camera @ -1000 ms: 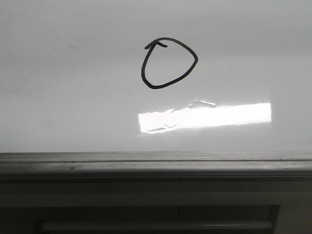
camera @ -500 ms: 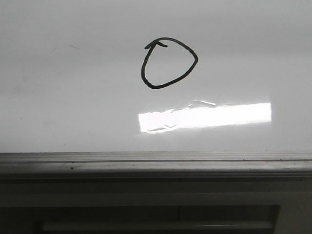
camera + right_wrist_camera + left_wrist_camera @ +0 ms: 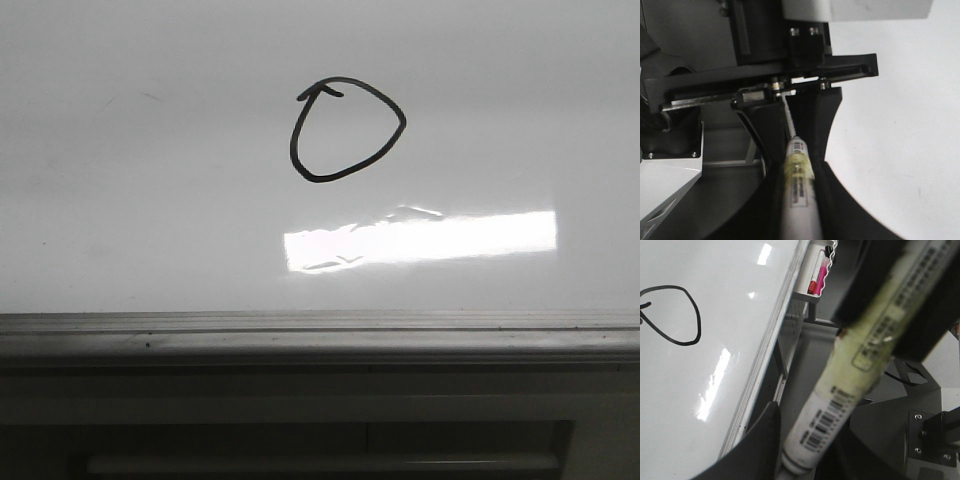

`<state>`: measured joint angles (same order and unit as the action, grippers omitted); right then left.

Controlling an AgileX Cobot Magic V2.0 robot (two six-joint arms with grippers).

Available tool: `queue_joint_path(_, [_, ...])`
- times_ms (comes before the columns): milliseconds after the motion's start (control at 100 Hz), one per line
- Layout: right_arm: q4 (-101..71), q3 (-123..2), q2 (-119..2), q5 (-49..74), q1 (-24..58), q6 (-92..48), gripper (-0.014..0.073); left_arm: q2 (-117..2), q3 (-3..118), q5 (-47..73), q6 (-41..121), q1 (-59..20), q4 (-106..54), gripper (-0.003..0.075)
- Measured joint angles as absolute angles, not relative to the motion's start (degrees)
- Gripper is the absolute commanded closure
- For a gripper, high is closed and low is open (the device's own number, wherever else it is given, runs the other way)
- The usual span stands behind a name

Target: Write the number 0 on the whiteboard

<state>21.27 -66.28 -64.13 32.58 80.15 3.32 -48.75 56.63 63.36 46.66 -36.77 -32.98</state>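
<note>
Gripping the same marker, both tools (image 3: 797,200) sit off the whiteboard (image 3: 150,200).

Front and left wrist views on one whiteboard (image 3: 150,200); right wrist seemingly close.

Open whiteboard (image 3: 150,200) surface all around the number 0 (image 3: 347,128); grey frame edge (image 3: 320,335) bounding it below.

Black, seemingly curved hand (image 3: 797,150), screwed brackets.
</note>
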Motion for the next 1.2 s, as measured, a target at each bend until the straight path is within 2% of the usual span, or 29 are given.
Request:
queue_joint_path(20, [20.9, -66.3, -64.1, 32.6, 80.2, 3.3, 0.0644, -48.8, 56.6, 63.6, 47.0, -36.9, -33.0, 0.0741])
queue_joint_path(510, [19.3, -66.6, -64.1, 33.4, 80.2, 3.3, 0.0644, -48.8, 56.6, 64.3, 50.7, -37.1, -33.0, 0.0734])
queue_joint_path(580, [19.3, -66.6, -64.1, 34.1, 80.2, 3.3, 0.0644, -48.8, 56.6, 64.2, 51.1, -37.1, -33.3, 0.0682])
queue_joint_path(730, [19.4, -66.8, -64.1, 35.4, 80.2, 3.3, 0.0644, -49.0, 56.6, 63.0, 51.6, -37.1, -34.1, 0.0463])
queue_joint_path(790, [19.4, -66.8, -64.1, 36.2, 80.2, 3.3, 0.0644, -49.0, 56.6, 62.4, 51.6, -37.1, -34.2, 0.0433])
queue_joint_path(980, [19.4, -66.8, -64.1, 37.6, 80.2, 3.3, 0.0644, -49.0, 56.6, 61.5, 51.5, -37.1, -34.4, 0.0494])
queue_joint_path(1200, [20.2, -66.8, -64.1, 37.6, 80.2, 3.3, 0.0644, -49.0, 56.6, 61.6, 51.4, -37.1, -35.2, 0.0668])
